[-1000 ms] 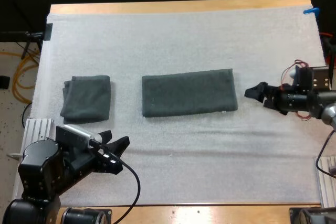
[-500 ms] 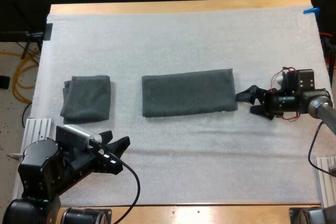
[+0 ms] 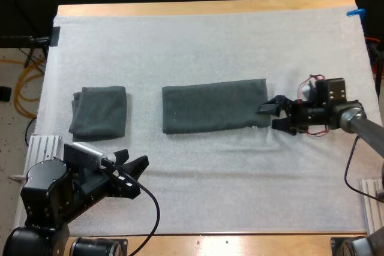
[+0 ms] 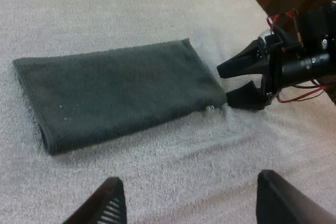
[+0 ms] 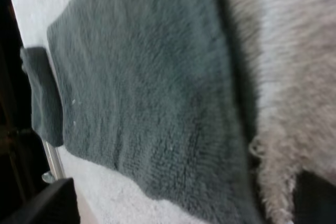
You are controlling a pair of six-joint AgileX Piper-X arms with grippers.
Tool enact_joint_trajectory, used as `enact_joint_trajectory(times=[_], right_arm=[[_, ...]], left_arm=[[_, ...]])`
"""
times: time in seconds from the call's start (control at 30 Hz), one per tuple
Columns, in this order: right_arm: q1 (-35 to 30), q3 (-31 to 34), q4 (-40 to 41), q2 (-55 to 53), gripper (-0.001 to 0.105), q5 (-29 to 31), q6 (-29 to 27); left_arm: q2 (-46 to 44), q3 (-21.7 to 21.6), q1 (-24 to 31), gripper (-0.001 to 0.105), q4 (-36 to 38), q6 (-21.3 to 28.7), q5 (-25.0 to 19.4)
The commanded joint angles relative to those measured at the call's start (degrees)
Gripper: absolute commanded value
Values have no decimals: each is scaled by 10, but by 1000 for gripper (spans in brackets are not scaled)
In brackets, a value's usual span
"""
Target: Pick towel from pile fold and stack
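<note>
Towel [image 3: 215, 105] lies flat, one short end just at the right pincer [image 3: 269, 117], which gapes apart.

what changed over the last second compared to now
The right gripper moved in from the right to the long towel and now sits open at its right end, with nothing grasped. The left gripper, the long towel and the small folded towel stayed put.

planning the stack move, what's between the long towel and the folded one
Bare white mat between the long towel and the folded towel, seen in the high view.
</note>
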Motion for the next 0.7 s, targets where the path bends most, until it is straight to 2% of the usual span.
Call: enact_joint_trajectory(times=[0.0,0.17,0.33,0.43,0.53,0.6,0.67], right_arm=[[21,6,14,17,81,4,8],[36,6,14,17,81,8,17],[38,6,-20,17,81,34,69],[38,3,-36,17,75,39,82],[38,0,-36,17,50,48,82],[38,-1,-36,17,27,49,82],[38,-2,-38,17,9,50,79]], left_arm=[[-1,-2,1,53,-2,-8,5],[-1,-2,1,53,-2,-9,5],[-1,-2,1,53,-2,-10,5],[-1,-2,1,53,-2,-11,5],[-1,-2,1,53,-2,-17,5],[-1,-2,1,53,-2,-18,5],[-1,-2,1,53,-2,-18,5]])
